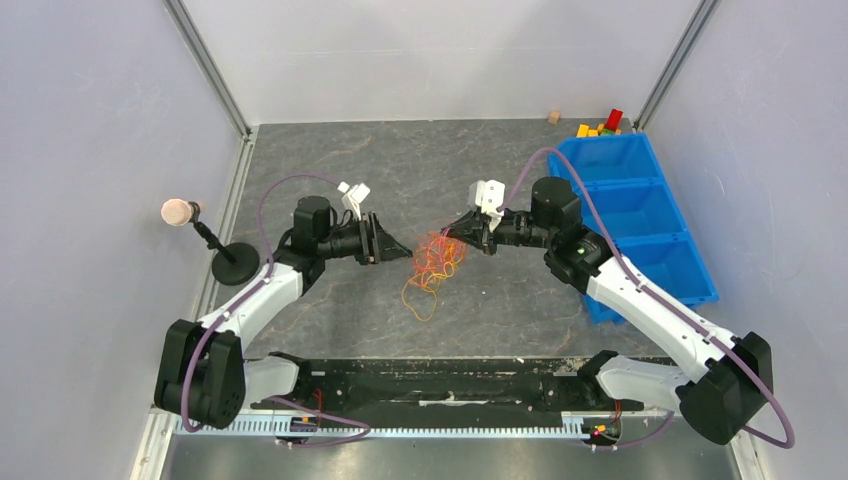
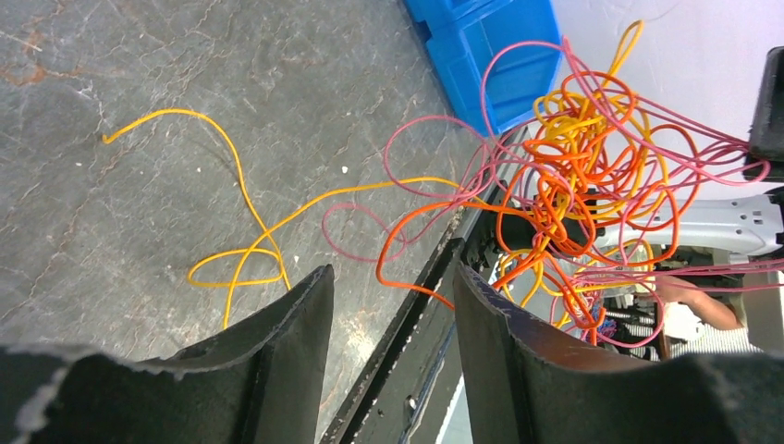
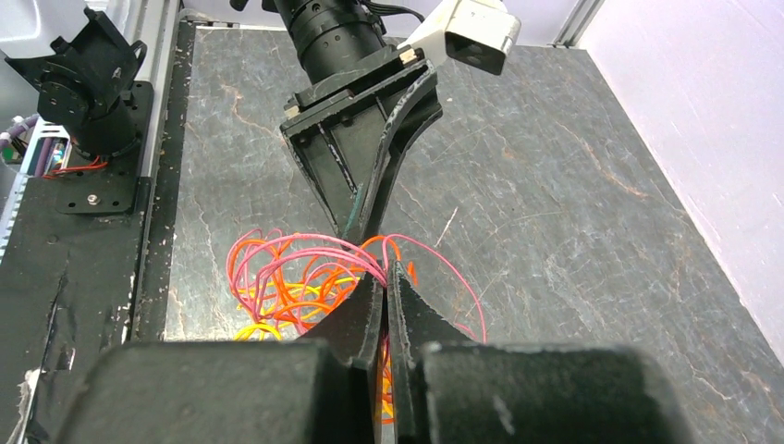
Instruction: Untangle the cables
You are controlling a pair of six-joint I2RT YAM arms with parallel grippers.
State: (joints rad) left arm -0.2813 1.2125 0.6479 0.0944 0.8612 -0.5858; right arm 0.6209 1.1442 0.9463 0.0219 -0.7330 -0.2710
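Note:
The cables (image 1: 437,260) form a loose bundle of orange, pink and yellow loops in the middle of the table, with yellow strands trailing toward the near edge. My right gripper (image 1: 455,234) is shut on pink and orange strands at the bundle's top right; in the right wrist view the strands come out at its closed tips (image 3: 384,271). My left gripper (image 1: 407,250) stands open just left of the bundle. In the left wrist view its gap (image 2: 391,270) holds nothing, and an orange loop (image 2: 407,277) hangs just beyond the tips. A yellow strand (image 2: 231,162) lies on the table.
A blue three-compartment bin (image 1: 640,215) stands at the right, with small coloured blocks (image 1: 600,125) behind it. A microphone on a round black stand (image 1: 235,262) is at the left. The black base plate (image 1: 430,385) runs along the near edge.

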